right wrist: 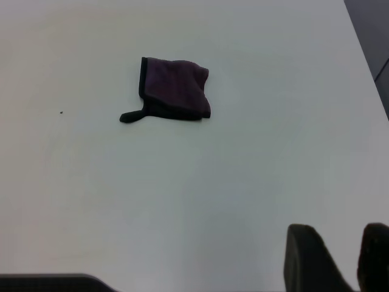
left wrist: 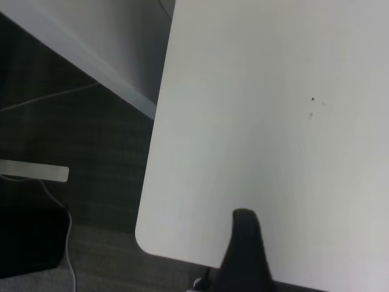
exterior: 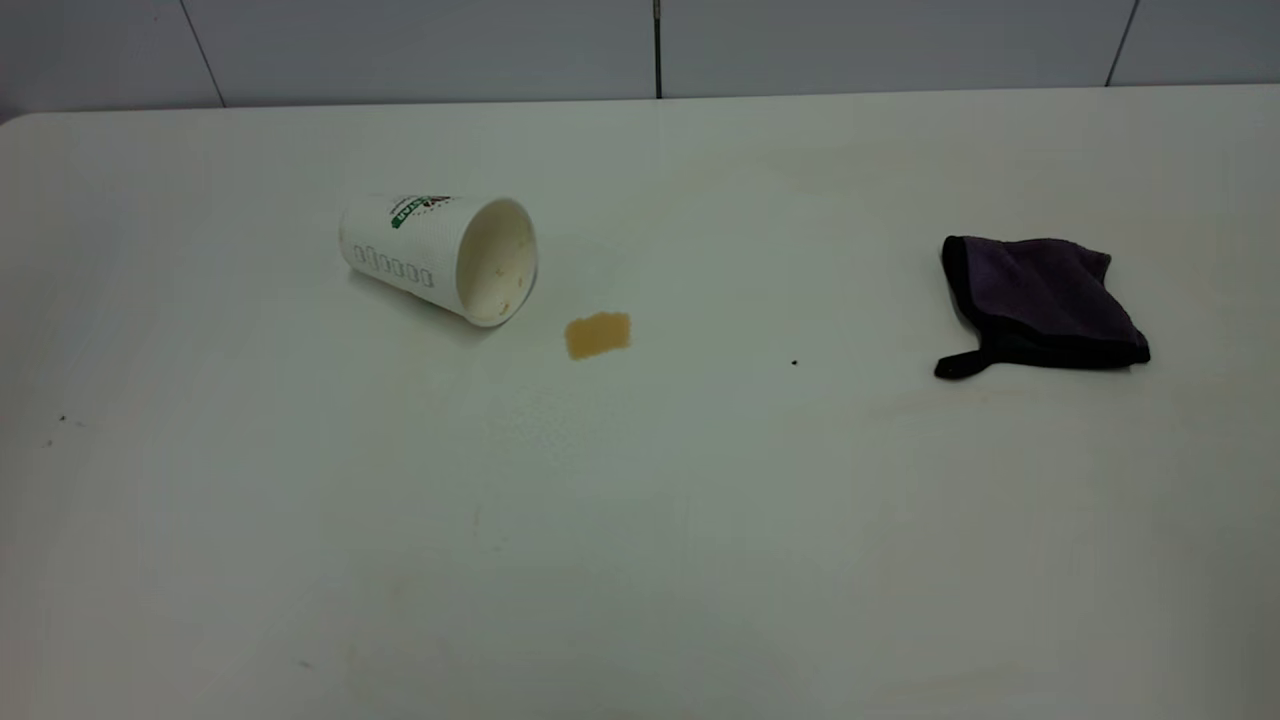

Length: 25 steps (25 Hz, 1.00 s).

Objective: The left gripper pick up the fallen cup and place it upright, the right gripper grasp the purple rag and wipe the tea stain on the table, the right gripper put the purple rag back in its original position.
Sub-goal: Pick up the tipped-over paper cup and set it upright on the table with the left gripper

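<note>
White paper cup [exterior: 440,257] lies on its side on the table [exterior: 640,520], mouth toward the tea stain [exterior: 597,335]; purple rag [exterior: 1040,303] sits well apart. We cannot tell either gripper's opening from one left finger [left wrist: 246,255] and two right fingers [right wrist: 310,261].

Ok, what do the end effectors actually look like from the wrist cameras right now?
Little shows. The left end effector appears as one matte black finger with a rounded tip. The right end effector shows two matte black fingers, blunt and rounded. No markings or cables are visible on either, and neither arm appears in the exterior view.
</note>
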{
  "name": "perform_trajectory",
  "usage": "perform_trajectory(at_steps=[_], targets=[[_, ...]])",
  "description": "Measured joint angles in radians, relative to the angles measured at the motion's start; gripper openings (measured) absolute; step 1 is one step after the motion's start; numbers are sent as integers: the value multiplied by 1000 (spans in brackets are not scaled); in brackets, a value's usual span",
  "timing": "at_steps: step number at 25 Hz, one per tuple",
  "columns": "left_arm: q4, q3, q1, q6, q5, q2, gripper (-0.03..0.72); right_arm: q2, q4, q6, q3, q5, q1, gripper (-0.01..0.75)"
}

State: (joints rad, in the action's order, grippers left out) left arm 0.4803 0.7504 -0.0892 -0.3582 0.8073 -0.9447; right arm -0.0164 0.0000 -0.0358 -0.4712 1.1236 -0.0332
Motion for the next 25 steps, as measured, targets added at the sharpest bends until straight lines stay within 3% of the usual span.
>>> perform_trajectory(at_steps=[6,14,19,25], targets=[[87,164,-64,-70,-80,-359,660,0,0,0,0,0,0,239],[346,391,-323,-277,-51,-768,646,0,0,0,0,0,0,239],[383,528,-442,-304,-31,-985,636,0,0,0,0,0,0,239],[391,651,-521,-310,-31,-1196,633,0,0,0,0,0,0,239]])
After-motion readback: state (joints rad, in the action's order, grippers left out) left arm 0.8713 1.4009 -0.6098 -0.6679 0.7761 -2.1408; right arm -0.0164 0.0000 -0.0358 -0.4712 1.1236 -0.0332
